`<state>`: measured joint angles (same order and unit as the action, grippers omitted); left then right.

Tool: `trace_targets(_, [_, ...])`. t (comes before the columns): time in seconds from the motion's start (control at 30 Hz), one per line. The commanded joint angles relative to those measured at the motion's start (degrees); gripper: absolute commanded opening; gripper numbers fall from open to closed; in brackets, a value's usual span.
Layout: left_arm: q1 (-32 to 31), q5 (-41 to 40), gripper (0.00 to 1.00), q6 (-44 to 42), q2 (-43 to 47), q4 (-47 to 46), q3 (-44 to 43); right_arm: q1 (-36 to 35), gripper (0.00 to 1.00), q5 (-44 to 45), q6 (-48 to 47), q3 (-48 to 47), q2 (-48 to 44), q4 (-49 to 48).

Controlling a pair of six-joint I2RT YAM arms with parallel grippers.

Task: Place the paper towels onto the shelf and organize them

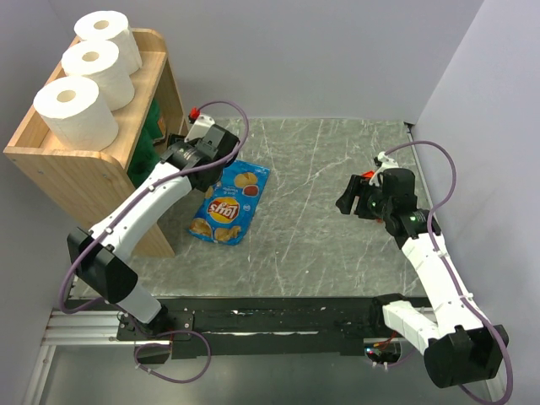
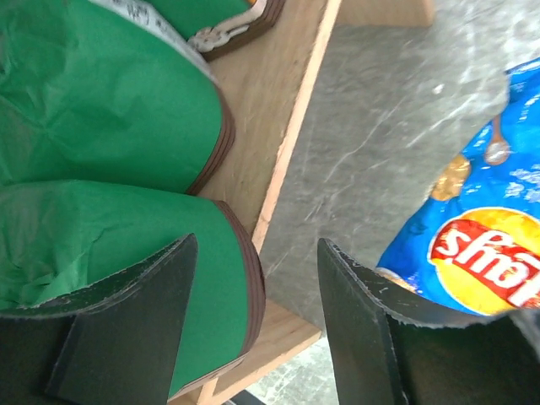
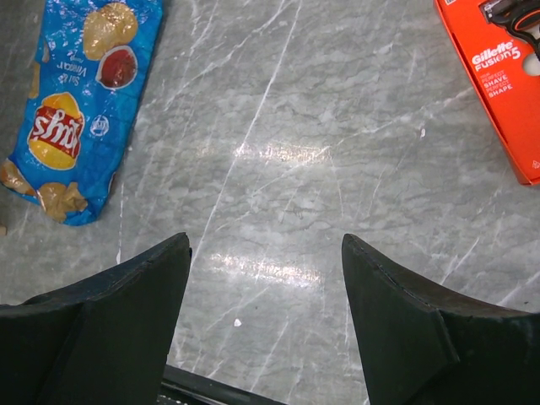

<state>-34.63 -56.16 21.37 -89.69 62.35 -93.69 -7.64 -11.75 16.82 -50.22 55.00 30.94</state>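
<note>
Three white paper towels (image 1: 76, 110) (image 1: 97, 67) (image 1: 99, 34) stand in a row on the top tray of the wooden shelf (image 1: 84, 177). Dark green bags lie on a lower tier (image 2: 270, 110), showing in the top view as a green patch (image 1: 154, 126). My left gripper (image 2: 256, 239) (image 1: 173, 156) is open at that tier's edge. One of its fingers (image 2: 143, 312) overlaps the nearest green bag (image 2: 101, 236); the other hangs over the table, apart from the bag. My right gripper (image 3: 265, 236) (image 1: 354, 196) is open over bare table, holding nothing.
A blue chip bag (image 1: 229, 202) (image 2: 481, 253) (image 3: 80, 110) lies flat on the grey marble table beside the shelf's foot. An orange razor box (image 3: 506, 76) lies near the right gripper. Grey walls close in the table at the back and right.
</note>
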Motion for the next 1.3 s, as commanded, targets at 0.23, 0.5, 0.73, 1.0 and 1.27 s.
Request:
trace_targets(0.23, [3.87,-6.59,0.66,4.21,1.97,3.14,2.90,-0.27,0.80,-0.38,-0.30,0.20,-2.00,-0.70])
trace_targets(0.5, [5.45,-8.34,0.67,4.38,1.89,2.87,3.25,-0.36,0.80,-0.29,-0.38,1.00,-2.53,-0.79])
trace_targets(0.73, [7.91,-8.44,0.68,1.67,3.29,-0.73,6.59,-0.27,0.80,-0.12,-0.73,0.47,-2.62,-0.09])
trace_targets(1.0, [8.09,-9.58,0.70,4.12,0.31,2.33,2.91,-0.36,0.80,0.15,-0.47,0.73,-2.97,0.00])
trace_targets(1.27, [5.02,-4.05,0.73,-0.18,0.74,-2.05,-0.61,-0.27,0.80,0.94,-0.21,0.56,-3.41,0.44])
